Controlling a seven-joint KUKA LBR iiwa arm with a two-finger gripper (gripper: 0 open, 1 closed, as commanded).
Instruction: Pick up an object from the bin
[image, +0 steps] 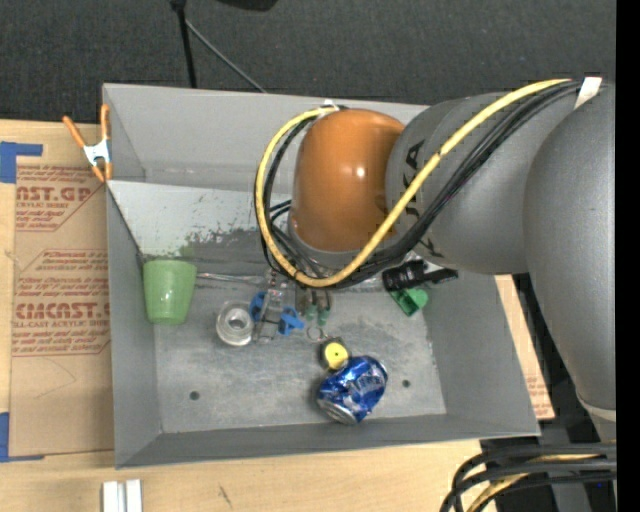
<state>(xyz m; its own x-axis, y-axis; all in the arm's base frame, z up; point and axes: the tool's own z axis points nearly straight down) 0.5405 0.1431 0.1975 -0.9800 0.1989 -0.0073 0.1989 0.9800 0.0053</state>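
Gripper (303, 303) low at bin (200, 400) ctr, sm. blue piece (283, 318) just beside it; open/shut: can't tell.

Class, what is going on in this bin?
A robot arm reaches into a grey bin from the right. Its gripper is low over a small blue thing near the middle, beside a clear round cap. A green cup, a yellow piece and a crushed blue can lie apart.

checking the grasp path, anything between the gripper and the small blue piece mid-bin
Nothing visible does: the gripper is right over the small blue piece; the clear cup lies just left of it.
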